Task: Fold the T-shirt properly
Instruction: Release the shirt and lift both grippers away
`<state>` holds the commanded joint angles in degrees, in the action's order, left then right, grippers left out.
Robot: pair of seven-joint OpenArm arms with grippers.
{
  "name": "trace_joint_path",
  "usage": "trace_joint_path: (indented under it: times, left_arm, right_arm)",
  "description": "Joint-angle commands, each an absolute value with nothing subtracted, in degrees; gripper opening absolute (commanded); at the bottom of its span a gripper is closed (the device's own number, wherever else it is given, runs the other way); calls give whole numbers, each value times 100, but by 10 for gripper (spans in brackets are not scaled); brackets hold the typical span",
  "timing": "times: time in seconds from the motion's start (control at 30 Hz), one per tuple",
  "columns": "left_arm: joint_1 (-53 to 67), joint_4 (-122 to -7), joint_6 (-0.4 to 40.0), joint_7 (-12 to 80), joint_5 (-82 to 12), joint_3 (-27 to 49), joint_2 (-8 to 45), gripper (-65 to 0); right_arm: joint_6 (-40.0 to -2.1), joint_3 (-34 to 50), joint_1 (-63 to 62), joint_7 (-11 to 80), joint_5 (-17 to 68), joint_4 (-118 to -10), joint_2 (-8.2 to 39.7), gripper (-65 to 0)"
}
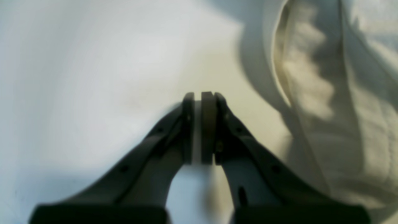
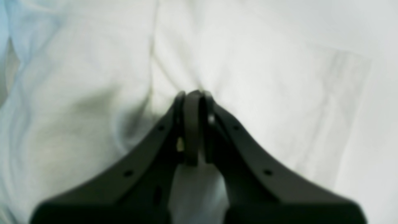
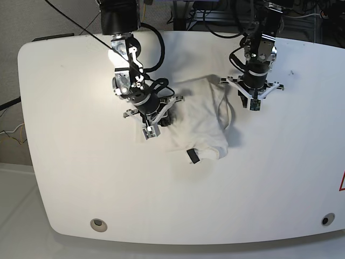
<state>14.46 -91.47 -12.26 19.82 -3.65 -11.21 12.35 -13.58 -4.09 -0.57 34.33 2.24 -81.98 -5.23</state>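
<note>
- White and rounded at its corners, the tabletop (image 3: 70, 178) fills most of the base view; we see dark cables (image 3: 215, 21) and equipment crowded beyond its far edge, too cluttered to tell apart.
- We find the T-shirt (image 3: 197, 121) bunched into a crumpled heap near the middle of the tabletop, somewhat toward the far edge. Its print is not visible from any view; only white folds show.
- A small black tag (image 3: 191, 156) sticks out at the heap's near edge.
- The right gripper (image 3: 156, 116) sits on the heap's left side in the base view. From its wrist camera we see the fingers (image 2: 192, 124) drawn close together with pale cloth all around them and some between their bases. The view is blurred, and we cannot tell for certain whether cloth is pinched at the tips.
- The left gripper (image 3: 255, 105) stands just off the heap's right side, toward the far edge. Its wrist camera shows its fingers (image 1: 207, 124) nearly together, with a thin sliver of light between the pads and nothing held.
- In that left wrist view, bare tabletop lies under the fingers and a folded hem of the shirt rises along the right edge, cut off by the frame.
- Both wrist views are soft and out of focus, so fine seams and stitching are hard to read.
- Both arms are cut off by the top of the base view.
</note>
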Motion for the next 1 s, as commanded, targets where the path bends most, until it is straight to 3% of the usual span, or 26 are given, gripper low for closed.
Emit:
trace_joint_path:
  times: [0.83,1.0]
  left_arm:
    - [1464,-9147,-1226,1982,-374,-1077,1719,-628]
    - [1464,-9130,-1226,1982,-365,-1068,1771,-628]
  right_arm:
    - [110,-409,321,3433,242,-8391,-822,-627]
    - [435,-409,330,3433,620,-8374,-875,-627]
